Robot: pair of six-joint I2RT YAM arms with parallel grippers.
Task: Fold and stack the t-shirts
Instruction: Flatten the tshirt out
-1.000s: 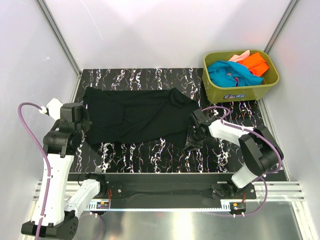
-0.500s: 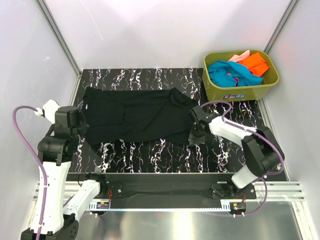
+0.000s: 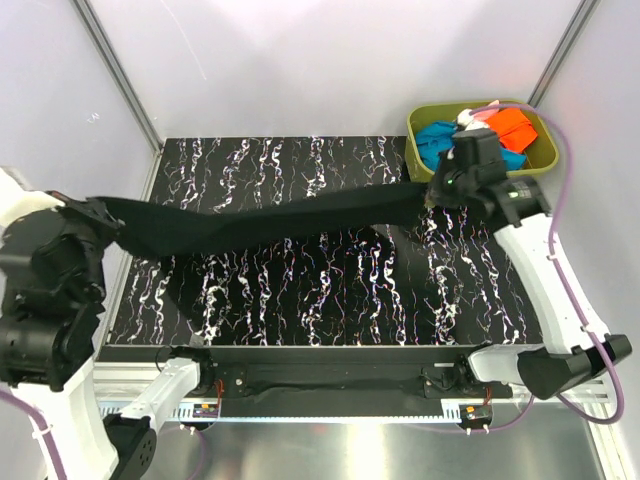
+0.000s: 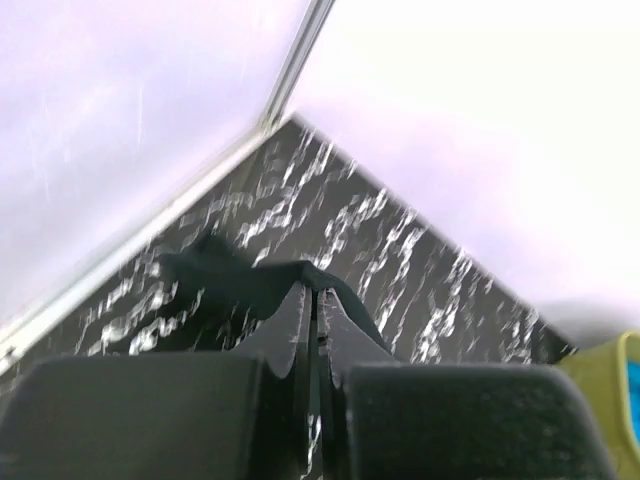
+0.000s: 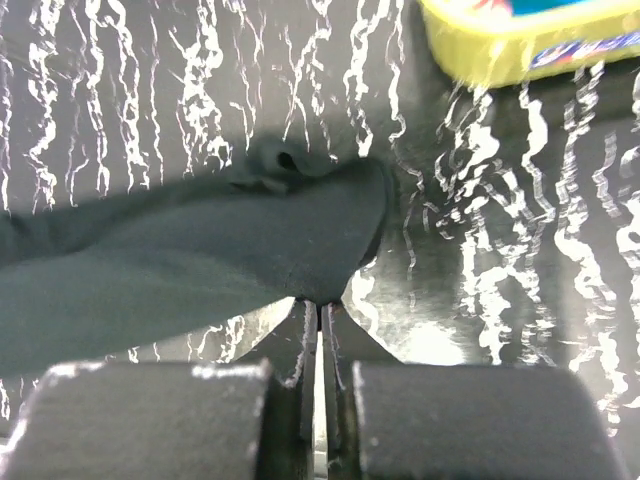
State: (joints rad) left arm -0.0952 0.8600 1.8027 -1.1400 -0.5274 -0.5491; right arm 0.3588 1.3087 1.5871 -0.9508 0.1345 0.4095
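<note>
**Black t-shirt held stretched between both arms**

The black t-shirt hung in the air as a long, narrow band across the counter, from the left side to the right side near the tub. The left fingers were closed tight on one end of the cloth, and only a thin edge of fabric showed between them. The right fingers were also pressed together, pinching the other end, where the cloth bunched into a small knot-like fold just above the tips.

Both arms stood high and far apart, so the shirt was pulled nearly straight. This was most likely done to open the cloth and remove wrinkles before laying it flat for folding. At the left end a part of the shirt drooped toward the counter; I could not tell whether it touched.

The teal t-shirt and the orange t-shirt waited in the tub behind the right arm, not yet folded. The task seemed to be at an early stage. The next move probably needed both arms to lift higher together, otherwise the cloth could hang twisted.
</note>
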